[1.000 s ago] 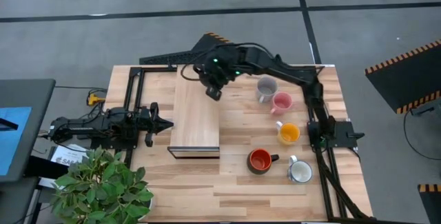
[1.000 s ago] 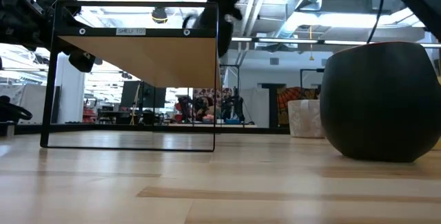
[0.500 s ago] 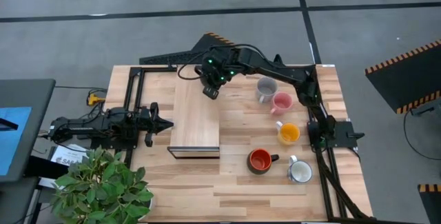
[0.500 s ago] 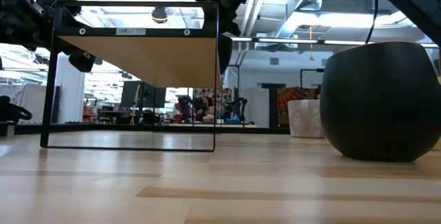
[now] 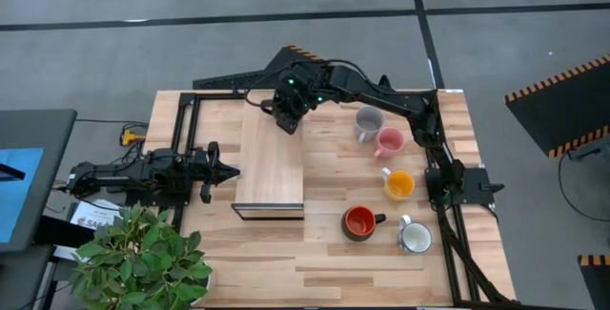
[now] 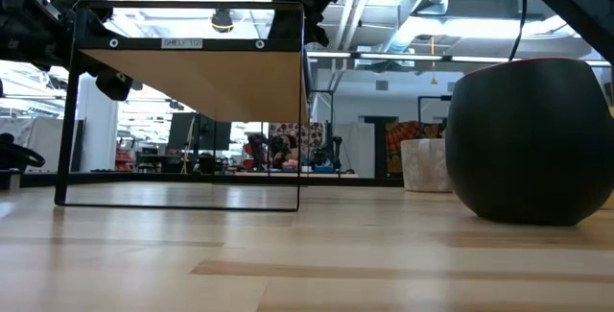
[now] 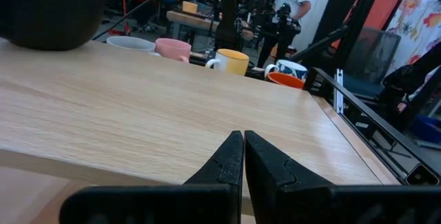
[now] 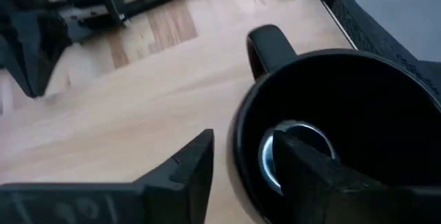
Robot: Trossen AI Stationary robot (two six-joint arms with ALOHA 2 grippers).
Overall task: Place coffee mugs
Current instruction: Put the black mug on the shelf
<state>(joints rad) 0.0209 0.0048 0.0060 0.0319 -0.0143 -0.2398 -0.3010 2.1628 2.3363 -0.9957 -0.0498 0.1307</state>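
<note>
One black mug (image 8: 331,134) sits with its rim loose in the opened right claw (image 5: 286,119), one finger inside and one outside, standing on the shelf top (image 5: 272,162) directly beneath, while the closed left claw (image 5: 224,170) waits further off beside the shelf.

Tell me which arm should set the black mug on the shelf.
Right: its gripper is open around the rim of the black mug on the shelf. The left gripper waits shut beside it, empty.

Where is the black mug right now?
The black mug stands between the right tool's open fingers on the far end of the wooden shelf, left of the grey mug.
</note>
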